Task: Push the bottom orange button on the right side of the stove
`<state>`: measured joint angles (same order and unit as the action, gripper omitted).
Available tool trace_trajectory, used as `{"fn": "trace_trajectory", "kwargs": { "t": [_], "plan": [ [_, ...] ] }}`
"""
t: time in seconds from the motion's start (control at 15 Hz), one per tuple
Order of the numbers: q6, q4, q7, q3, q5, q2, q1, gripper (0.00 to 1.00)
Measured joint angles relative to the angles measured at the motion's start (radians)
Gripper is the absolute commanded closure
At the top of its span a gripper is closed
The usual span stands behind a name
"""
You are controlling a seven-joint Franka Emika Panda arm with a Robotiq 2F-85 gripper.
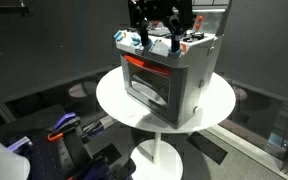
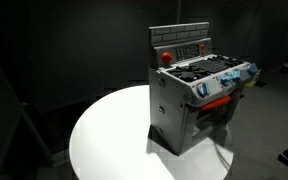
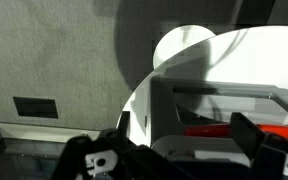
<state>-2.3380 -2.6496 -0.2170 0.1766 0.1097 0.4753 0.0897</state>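
1. We see a small, grey, boxy metal toy stove standing on a round white table, a little right of centre in an exterior view. There it appears roughly in the middle of the tabletop.
2. In an exterior view from another angle, the stove sits right of the middle of the frame. It is on the right-hand portion of the table, with its upright grey back panel at the top.
3. Its dark glass oven door carries an orange-red strip along the top. The teal-and-white knobs run in a row just above that strip.
4. A round red button shows on the back panel (the buttons on the stove's side are too small for us to make out).
5. The black claw hangs at the top centre of the frame, just over the stove's top surface. We cannot tell whether it touches.
6. In the wrist view the claw fills the bottom edge. Its fingers are spread wide apart and hold nothing.
7. Between them we see the stove's grey frame, the orange-red strip and the table above.
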Motion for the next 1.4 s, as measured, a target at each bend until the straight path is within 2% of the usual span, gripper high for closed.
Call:
{"fn": "trace_trajectory", "kwargs": {
  "t": [0.4, 0.8, 1.4],
  "plan": [
    [-0.010, 0.001, 0.000, -0.004, 0.000, -0.001, 0.000, 0.00],
    [-0.120, 0.055, 0.022, -0.039, 0.000, -0.032, 0.000, 0.00],
    [-0.297, 0.234, 0.109, -0.093, 0.000, -0.250, -0.003, 0.00]
  ]
}}
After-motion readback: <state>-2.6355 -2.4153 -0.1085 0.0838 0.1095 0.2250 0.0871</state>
